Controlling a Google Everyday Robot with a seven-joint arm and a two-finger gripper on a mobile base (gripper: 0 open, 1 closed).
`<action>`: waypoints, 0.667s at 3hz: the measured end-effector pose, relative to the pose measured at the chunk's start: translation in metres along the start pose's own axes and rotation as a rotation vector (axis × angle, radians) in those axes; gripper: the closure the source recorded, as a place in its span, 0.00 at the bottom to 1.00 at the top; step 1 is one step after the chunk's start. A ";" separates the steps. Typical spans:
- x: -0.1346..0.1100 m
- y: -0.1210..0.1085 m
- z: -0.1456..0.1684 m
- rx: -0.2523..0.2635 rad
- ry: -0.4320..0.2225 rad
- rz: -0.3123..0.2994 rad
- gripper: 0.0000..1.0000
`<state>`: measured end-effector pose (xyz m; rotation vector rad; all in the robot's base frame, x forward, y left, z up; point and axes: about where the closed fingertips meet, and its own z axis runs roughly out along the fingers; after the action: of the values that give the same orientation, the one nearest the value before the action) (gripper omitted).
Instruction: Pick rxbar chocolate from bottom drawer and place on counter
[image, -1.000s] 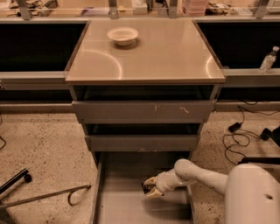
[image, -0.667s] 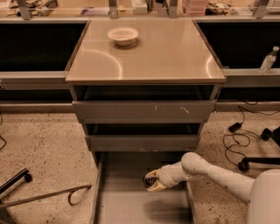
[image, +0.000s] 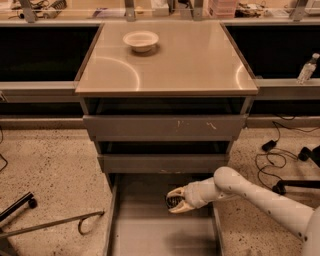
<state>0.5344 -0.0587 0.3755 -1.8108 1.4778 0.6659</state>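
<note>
Lifted almost straight up since a second ago, my tool (image: 171, 201) now hangs well above the grey drawer floor, below the front of the drawer above. My white arm (image: 260, 197) has stretched out as well. It reaches in from the lower right over the drawer's right side, and less of my body shows at that corner than before.

My tool is clenched on the rxbar chocolate (image: 173, 200), a small dark bar that shows between the two pale fingers, clear of the drawer floor. The tool points to the left, one finger above the bar and one below.

The bottom drawer stands pulled out toward the camera, its long flat floor bare in front of my tool. The two upper drawers (image: 162, 128) sit above it with their flat grey fronts nearly flush. The glossy beige table (image: 190, 62) tops the cabinet and catches curved light reflections. A white bowl (image: 141, 40) rests near the table's far left. A clear bottle (image: 306, 68) stands on the ledge to the right. Black cables (image: 280, 150) trail across the speckled floor on the right, and a bent metal rod (image: 55, 224) lies on the left.
</note>
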 end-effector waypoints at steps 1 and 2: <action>-0.070 -0.032 -0.066 0.034 -0.115 -0.123 1.00; -0.142 -0.048 -0.119 -0.003 -0.222 -0.246 1.00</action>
<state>0.5461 -0.0582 0.5669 -1.8174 1.0896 0.7180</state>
